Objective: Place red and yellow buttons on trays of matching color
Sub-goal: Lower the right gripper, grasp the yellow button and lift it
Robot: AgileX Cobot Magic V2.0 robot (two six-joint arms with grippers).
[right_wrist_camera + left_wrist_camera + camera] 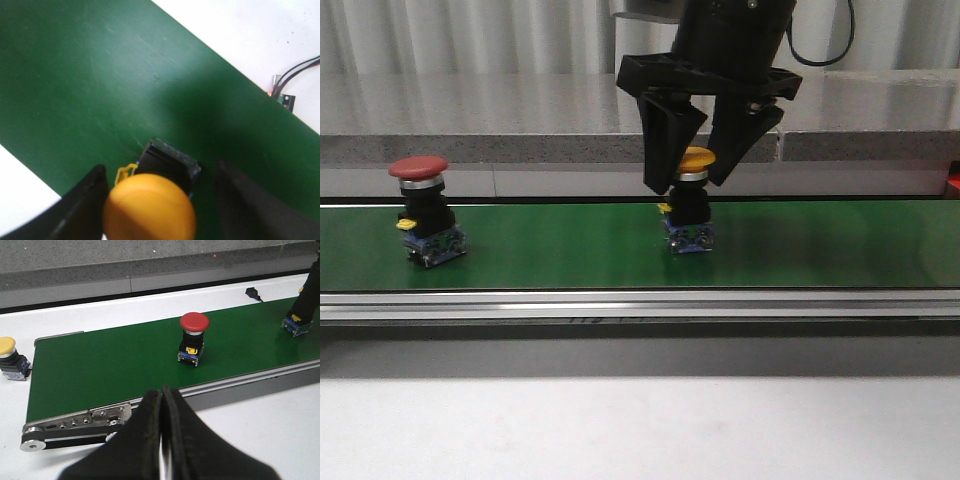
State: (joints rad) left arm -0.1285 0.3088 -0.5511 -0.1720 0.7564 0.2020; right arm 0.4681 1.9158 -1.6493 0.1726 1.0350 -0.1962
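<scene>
While right gripper (698, 172) hangs open astride yellow button (691, 203) and left gripper (162, 405) sits closed and empty, red button (423, 208) waits on green belt (570, 250), neither placed.

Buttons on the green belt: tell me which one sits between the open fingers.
The yellow button mid-belt, framed by the right gripper; the red button stands alone further left.

red button (419, 168), yellow button (696, 160), seemingly both upright

A green conveyor belt (570, 250) runs across a white table (620, 430). A grey stone ledge (470, 110) stands behind. Black-and-red wires (295, 75) lie beside the belt.
</scene>
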